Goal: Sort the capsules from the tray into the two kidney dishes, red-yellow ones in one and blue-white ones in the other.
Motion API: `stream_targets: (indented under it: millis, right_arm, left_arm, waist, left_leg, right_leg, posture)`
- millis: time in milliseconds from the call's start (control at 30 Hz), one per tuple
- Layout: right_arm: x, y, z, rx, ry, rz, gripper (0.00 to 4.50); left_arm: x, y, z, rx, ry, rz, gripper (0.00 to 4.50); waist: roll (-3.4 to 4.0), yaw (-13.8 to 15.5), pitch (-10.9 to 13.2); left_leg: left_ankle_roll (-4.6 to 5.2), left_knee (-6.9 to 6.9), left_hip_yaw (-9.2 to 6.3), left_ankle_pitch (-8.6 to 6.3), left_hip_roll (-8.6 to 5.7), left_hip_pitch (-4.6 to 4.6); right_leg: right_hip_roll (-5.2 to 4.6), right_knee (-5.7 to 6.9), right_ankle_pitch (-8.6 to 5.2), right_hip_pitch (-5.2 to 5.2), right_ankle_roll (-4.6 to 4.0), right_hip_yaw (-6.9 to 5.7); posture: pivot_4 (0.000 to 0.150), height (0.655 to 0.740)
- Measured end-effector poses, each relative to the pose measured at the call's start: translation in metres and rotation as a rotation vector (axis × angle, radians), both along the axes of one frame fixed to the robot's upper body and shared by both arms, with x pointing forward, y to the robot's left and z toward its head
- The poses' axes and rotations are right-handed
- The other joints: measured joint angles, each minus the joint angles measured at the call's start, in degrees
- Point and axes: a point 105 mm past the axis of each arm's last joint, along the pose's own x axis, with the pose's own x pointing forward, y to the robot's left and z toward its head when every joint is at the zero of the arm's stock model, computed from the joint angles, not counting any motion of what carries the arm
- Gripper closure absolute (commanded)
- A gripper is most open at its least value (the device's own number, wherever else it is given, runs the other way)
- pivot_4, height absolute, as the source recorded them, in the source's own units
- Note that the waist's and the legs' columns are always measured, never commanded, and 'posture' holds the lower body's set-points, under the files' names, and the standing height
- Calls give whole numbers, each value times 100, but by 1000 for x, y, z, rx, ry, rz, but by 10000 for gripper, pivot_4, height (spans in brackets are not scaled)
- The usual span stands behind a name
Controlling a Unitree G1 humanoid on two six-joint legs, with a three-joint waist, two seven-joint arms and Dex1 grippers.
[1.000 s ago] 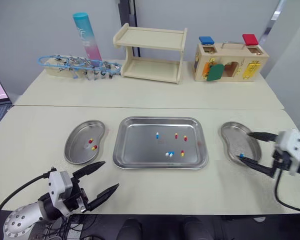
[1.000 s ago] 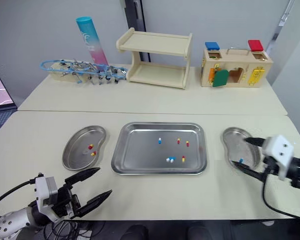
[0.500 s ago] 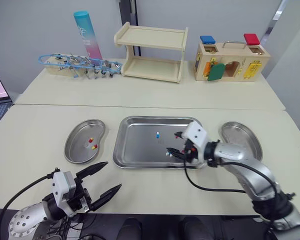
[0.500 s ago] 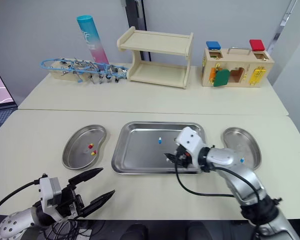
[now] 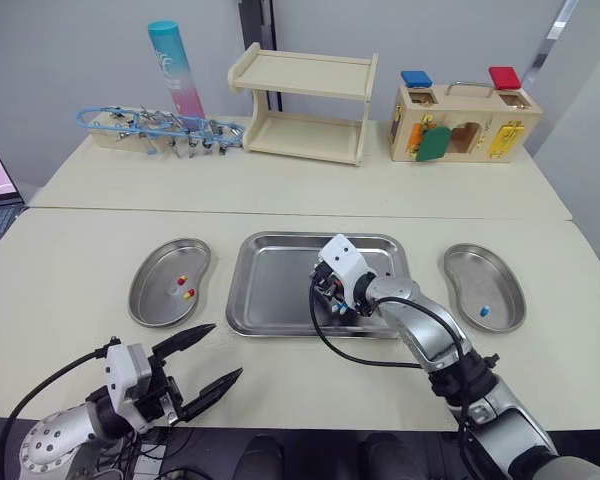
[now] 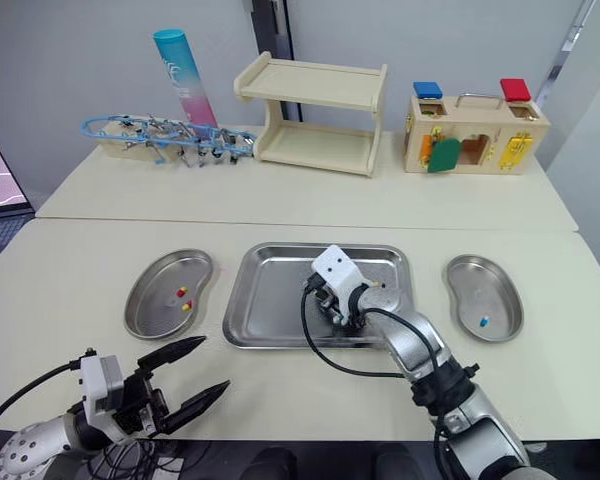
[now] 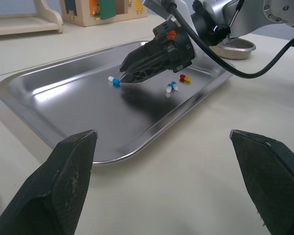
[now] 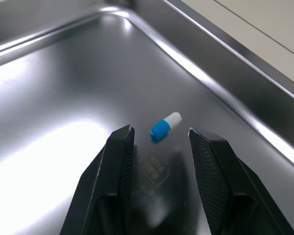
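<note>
The steel tray (image 5: pixel 270 315) lies mid-table. My right gripper (image 5: pixel 326 293) reaches low into it, open, its narrow gap (image 8: pixel 159 134) facing a blue-white capsule (image 8: pixel 165 126) that lies on the tray floor just past the tips, untouched. In the left wrist view that capsule (image 7: pixel 113 81) sits at the right gripper's tip, with a blue-white pair (image 7: pixel 172 87) and a red-yellow capsule (image 7: pixel 185 78) to its right. The left kidney dish (image 5: pixel 155 300) holds two red-yellow capsules (image 5: pixel 185 288). The right kidney dish (image 5: pixel 510 290) holds one blue-white capsule (image 5: pixel 484 311). My left gripper (image 5: pixel 205 355) hovers open at the front left edge.
Along the back of the table stand a tube rack (image 5: pixel 155 130), a cyan-pink cylinder (image 5: pixel 175 70), a wooden shelf (image 5: pixel 302 105) and a wooden lock box (image 5: pixel 460 120). Bare tabletop surrounds the dishes and tray.
My right arm swung from the right kidney dish over to the tray, then further left across it, and its fingers narrowed. The left gripper stayed put.
</note>
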Motion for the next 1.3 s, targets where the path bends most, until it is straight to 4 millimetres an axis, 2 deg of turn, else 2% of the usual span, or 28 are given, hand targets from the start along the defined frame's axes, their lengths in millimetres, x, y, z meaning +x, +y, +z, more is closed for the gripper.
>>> stream_targets:
  millis: [600,900,1200,1300]
  right_arm:
    - [15,13,-1,-30,-20,3,25461]
    - [13,16,-2,-71,-54,37,44671]
    - [3,17,-2,-37,-17,85,44671]
    - [-2,12,9,5,-8,105,44671]
  left_arm:
    - [3,-3,-1,-1,-11,-2,0]
    - [6,-5,1,0,-9,10,0]
    - [6,-6,2,10,-6,2,0]
    - [7,-6,4,20,-10,-8,0]
  waist:
    - [4,-87,2]
    - [4,-91,2]
    - [7,-93,5]
    - [17,-86,12]
  left_leg:
    - [1,-1,-1,0,0,2]
    - [0,-1,-1,0,1,3]
    - [1,-2,-1,0,1,1]
    - [0,-2,-2,0,1,-6]
  right_leg:
    - [1,3,0,0,0,1]
    - [1,3,0,0,0,0]
    - [1,2,0,-1,0,1]
    - [1,2,0,-6,0,0]
  posture:
    - [1500,7400]
    - [1500,7400]
    - [1500,7400]
    - [1500,7400]
